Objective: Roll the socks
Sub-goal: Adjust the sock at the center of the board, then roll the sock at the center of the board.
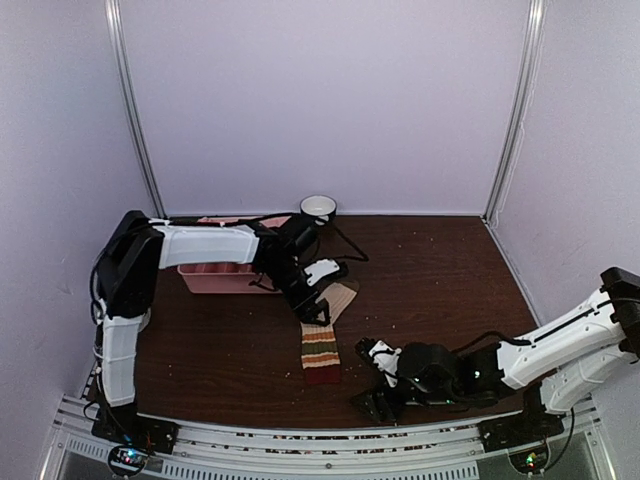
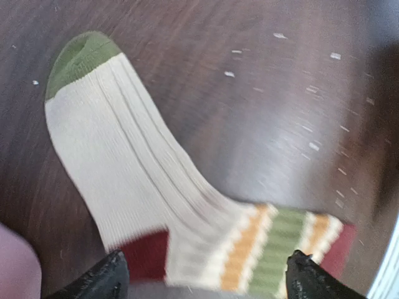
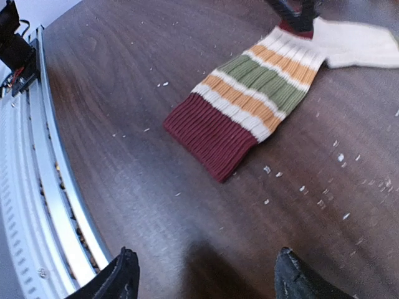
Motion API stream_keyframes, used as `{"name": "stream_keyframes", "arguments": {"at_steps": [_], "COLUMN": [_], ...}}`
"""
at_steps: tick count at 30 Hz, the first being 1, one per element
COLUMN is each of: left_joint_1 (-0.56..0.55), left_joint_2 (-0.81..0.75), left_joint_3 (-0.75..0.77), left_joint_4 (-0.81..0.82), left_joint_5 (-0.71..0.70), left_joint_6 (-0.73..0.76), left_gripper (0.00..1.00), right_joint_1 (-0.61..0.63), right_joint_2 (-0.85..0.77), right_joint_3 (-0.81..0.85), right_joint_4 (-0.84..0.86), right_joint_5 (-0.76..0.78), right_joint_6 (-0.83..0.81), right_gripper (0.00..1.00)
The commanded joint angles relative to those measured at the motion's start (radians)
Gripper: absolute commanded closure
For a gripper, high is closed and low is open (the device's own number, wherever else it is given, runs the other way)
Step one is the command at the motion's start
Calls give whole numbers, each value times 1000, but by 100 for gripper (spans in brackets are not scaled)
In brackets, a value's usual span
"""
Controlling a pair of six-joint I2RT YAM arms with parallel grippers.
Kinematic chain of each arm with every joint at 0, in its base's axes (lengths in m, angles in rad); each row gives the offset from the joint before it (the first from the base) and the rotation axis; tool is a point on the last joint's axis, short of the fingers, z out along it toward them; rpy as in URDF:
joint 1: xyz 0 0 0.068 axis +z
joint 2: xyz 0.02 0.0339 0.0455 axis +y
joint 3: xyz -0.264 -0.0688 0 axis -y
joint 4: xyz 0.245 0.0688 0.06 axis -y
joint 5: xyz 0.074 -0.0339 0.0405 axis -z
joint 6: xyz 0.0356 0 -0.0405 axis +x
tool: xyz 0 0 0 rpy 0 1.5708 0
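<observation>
One sock is in view, lying flat on the desk about midway between the two arms. It is cream in the foot with a green toe and a maroon heel, banded green and orange up the leg, and ends in a maroon cuff. No second sock shows in any view.

Its long axis runs roughly near to far. The cuff is the near end, and the foot bends off at the far end toward the right.

The left tool hangs over the far half, at the heel. Its jaws are spread wide with the fingertips apart along the sock's length, and it holds nothing (whether the tips touch the fabric I cannot tell).

The right tool sits low at the near right. It is also open and empty, and it stands apart from the cuff with bare wood between them. From its wrist view the cuff lies ahead and a little to one side.

The left tool is the nearer of the two, since it is already over the sock. As I judge it, a roll along the long axis would begin at one end, and the cuff end faces the right tool while the foot end lies under the left.
</observation>
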Motion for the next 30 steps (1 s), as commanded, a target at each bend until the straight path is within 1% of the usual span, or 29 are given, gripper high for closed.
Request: {"name": "stream_keyframes", "arguments": {"at_steps": [1, 4, 6, 10, 13, 16, 18, 21, 26, 30], "left_joint_1": [1, 1, 2, 1, 2, 2, 2, 4, 15, 17], "left_joint_2": [-216, -246, -228, -161, -116, -103, -104, -108, -159, -200], "left_joint_3": [-174, -268, -287, -267, -218, -203, -210, -236, -308, -353], "left_joint_4": [62, 66, 49, 26, 4, -4, -8, -17, -12, -32], "left_joint_5": [61, 89, 120, 157, 175, 192, 192, 185, 188, 186], "left_joint_6": [80, 131, 143, 148, 151, 164, 173, 188, 205, 255], "left_gripper": [3, 2, 2, 3, 7, 9, 9, 9, 6, 4], "right_joint_1": [0, 0, -1, -2, -4, -9, -17, -40, -104, -136], "right_joint_2": [17, 93, 138, 201, 237, 277, 298, 323, 354, 379], "right_joint_3": [31, 79, 109, 155, 181, 208, 226, 241, 246, 260], "right_joint_4": [8, 31, 44, 55, 58, 46, 42, 42, 43, 19], "right_joint_5": [189, 165, 125, 68, 35, 4, -19, -52, -111, -166], "right_joint_6": [-357, -493, -571, -687, -747, -789, -810, -821, -810, -813], "right_gripper": [24, 25, 27, 33, 38, 46, 54, 61, 66, 69]}}
